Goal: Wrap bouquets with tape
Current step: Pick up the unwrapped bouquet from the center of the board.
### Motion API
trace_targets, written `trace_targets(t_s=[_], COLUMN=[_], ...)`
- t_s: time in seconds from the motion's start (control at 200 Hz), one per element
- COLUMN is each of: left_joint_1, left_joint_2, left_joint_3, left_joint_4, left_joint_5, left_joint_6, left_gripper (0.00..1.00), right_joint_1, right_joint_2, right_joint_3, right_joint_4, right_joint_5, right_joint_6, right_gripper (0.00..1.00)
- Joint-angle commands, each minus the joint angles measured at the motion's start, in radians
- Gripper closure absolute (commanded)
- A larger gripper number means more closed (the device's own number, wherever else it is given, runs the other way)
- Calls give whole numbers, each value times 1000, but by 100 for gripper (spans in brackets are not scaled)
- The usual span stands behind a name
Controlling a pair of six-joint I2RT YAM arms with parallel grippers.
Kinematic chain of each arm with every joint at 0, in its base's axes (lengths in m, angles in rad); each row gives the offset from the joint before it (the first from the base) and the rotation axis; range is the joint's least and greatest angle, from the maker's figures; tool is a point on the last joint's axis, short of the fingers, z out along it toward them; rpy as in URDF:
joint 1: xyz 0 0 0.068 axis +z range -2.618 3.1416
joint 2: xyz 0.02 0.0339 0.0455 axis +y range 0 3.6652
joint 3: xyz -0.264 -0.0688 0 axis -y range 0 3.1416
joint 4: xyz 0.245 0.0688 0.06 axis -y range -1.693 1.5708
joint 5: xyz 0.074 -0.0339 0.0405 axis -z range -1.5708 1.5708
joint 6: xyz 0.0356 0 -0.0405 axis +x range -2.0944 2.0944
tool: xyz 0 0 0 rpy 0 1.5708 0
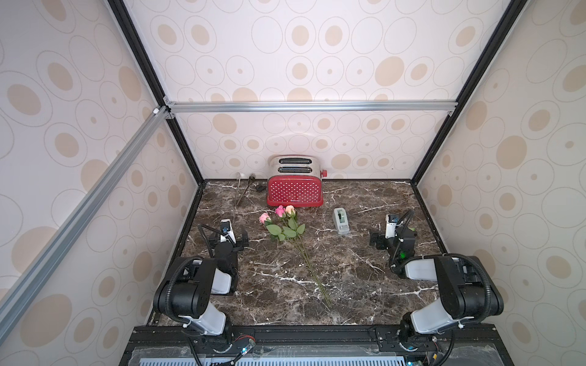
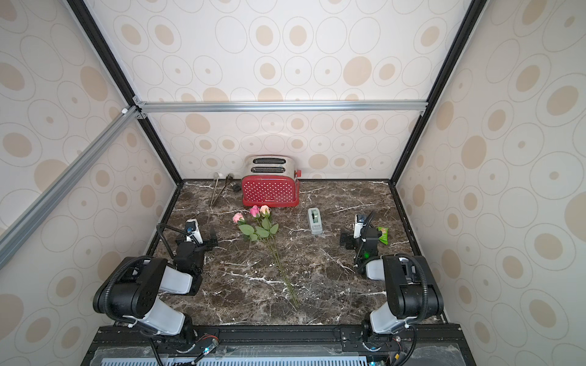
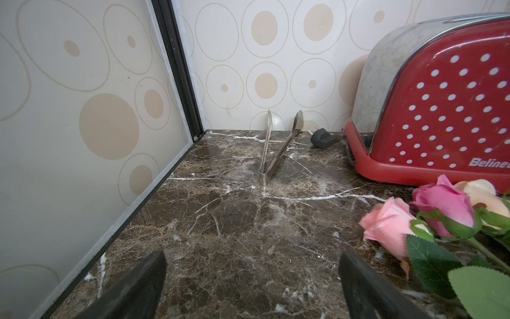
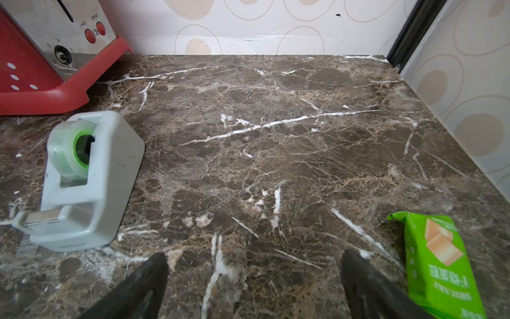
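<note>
So, nothing is being gripped. Left pincer [image 3: 252, 262] is hovering low over the table [image 1: 348, 285], jaws spread wide, empty. Right pincer [image 4: 255, 258] is doing the same, gaping with only bare marble between the fingers.

Roses [image 1: 285, 228] are lying flat to the right of the left pincer, blooms just ahead of its right finger. Stems [image 1: 312, 269] are trailing back past it toward the robot's base and closing together at the cut ends. That's probably giving one narrow spot to pinch and bind.

Tape [image 4: 88, 179] is standing ahead and left of the right pincer, apart from it, cutter end pointing back at the arm. I'm guessing this is letting a strip get pulled toward the robot.

Both task things are sitting between the two pincers, each nearer one arm, so the roles are likely splitting: left steadying the stems, right fetching tape.

Packet [image 4: 436, 262] is lying just beside the right pincer's right finger; touching or not, cannot tell. It's likely clutter to avoid. Toaster [image 1: 295, 190] and tongs [image 3: 273, 149] are sitting well ahead by the back wall, out of the working zone.

Task is looking unstarted, with no tape showing on the stems.
</note>
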Motion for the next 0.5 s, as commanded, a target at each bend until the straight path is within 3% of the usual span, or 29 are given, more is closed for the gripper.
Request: trace_targets(t_s=[0.0,0.135,0.215,0.27,0.355,0.495], left_joint_1=[6,6,6,6,6,3], left_joint_2=[-74,-222,-259,-265,-278,-331], left_joint_3=[48,259,445,553,620,596], left_joint_4=[-102,-610,-977,-1190,-1320,-1369], left_joint_5=[-86,-199,-171,-162,-83,97], left_joint_6=[-27,-146,-252,-348,-423,-559], left_gripper=[2,2,2,2,2,2], right_joint_1=[3,3,1,-1,-2,0], right_joint_2=[-62,-213,-298,-356,-414,-459], right_joint_3=[5,76,127,188,269,311], right_joint_4=[-10,-267,-415,-567,-744,-799], right_joint_5=[35,119,234,235,246,-37], right_joint_6=[8,53,210,288,427,403], right_gripper=[0,0,0,0,0,0])
